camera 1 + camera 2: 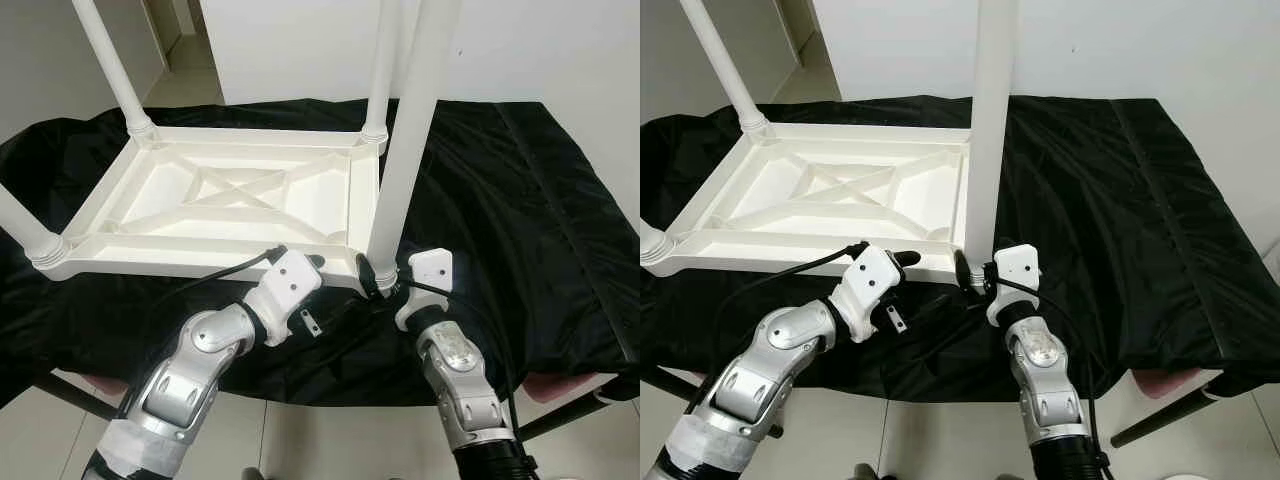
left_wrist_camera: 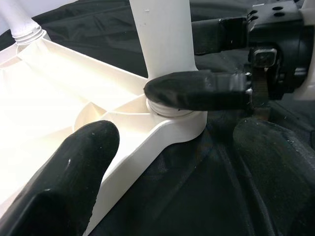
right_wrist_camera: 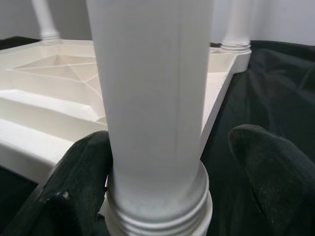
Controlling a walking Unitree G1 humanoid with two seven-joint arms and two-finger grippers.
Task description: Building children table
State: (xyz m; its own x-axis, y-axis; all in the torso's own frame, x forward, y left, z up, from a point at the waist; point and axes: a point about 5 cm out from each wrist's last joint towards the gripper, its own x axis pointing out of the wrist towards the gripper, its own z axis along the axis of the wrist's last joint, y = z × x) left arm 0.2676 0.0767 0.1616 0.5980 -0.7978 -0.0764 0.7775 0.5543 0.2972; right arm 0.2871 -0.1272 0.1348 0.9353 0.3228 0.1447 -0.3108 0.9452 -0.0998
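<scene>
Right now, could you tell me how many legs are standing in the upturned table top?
4: far-left corner leg, far-right corner leg, near-left corner leg, and near-right corner leg, with the right gripper around its base.

One upturned white tabletop (image 1: 240,205), four legs (image 1: 400,150), two grippers (image 1: 378,278).
</scene>
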